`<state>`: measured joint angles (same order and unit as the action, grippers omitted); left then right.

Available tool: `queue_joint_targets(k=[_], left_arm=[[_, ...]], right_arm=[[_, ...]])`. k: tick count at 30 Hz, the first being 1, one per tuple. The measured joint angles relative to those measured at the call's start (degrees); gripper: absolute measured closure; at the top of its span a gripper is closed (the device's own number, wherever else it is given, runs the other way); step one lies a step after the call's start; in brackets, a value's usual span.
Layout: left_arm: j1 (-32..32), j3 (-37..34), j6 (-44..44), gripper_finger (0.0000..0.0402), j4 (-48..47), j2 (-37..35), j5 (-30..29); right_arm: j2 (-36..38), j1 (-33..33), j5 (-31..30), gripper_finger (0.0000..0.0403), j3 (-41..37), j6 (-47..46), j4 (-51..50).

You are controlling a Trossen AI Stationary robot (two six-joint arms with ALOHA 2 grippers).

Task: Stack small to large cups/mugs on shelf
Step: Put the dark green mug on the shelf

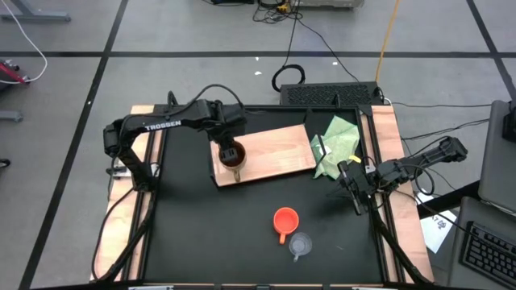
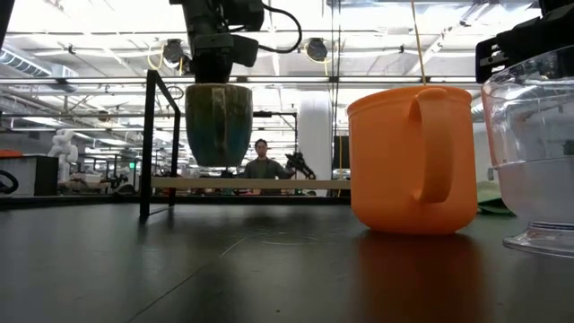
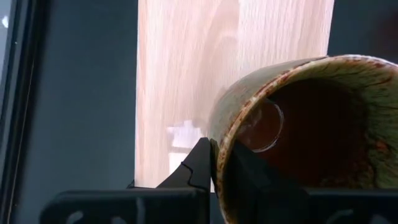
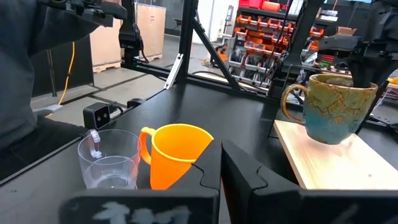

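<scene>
Pinching the heavy, brittle glazed brown-gold ceramic mug by its rim, the left gripper holds it just above the light-wood shelf board; the right gripper waits with its fingers together.

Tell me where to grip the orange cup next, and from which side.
Judging by its pose, take the orange cup by the rim, from straight above: it stands upright, mouth open. Choose the wall opposite its handle, which points toward the clear cup close beside it. The right gripper is nearer and free.

left claw clamping brown-gold mug rim, over light-wood shelf
</scene>
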<state>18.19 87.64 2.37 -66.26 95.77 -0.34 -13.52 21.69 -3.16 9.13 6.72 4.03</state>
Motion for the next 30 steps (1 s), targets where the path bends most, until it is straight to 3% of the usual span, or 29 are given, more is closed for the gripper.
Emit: queue_joint_targets(k=[13, 24, 30], left_arm=[[0.42, 0.0, -3.12, 0.0372, -0.27, 0.2, 0.39], [-0.09, -0.02, -1.1, 0.0372, 0.82, 0.2, -3.43], [-0.59, -0.13, -0.7, 0.0372, 3.28, 0.2, -2.49]], right_arm=[[0.0, 0.0, 0.02, 0.0403, 0.0, -1.51, 0.0], [0.0, 0.0, 0.01, 0.0403, 0.0, -1.51, 0.0], [0.0, 0.0, 0.02, 0.0403, 0.0, -1.51, 0.0]])
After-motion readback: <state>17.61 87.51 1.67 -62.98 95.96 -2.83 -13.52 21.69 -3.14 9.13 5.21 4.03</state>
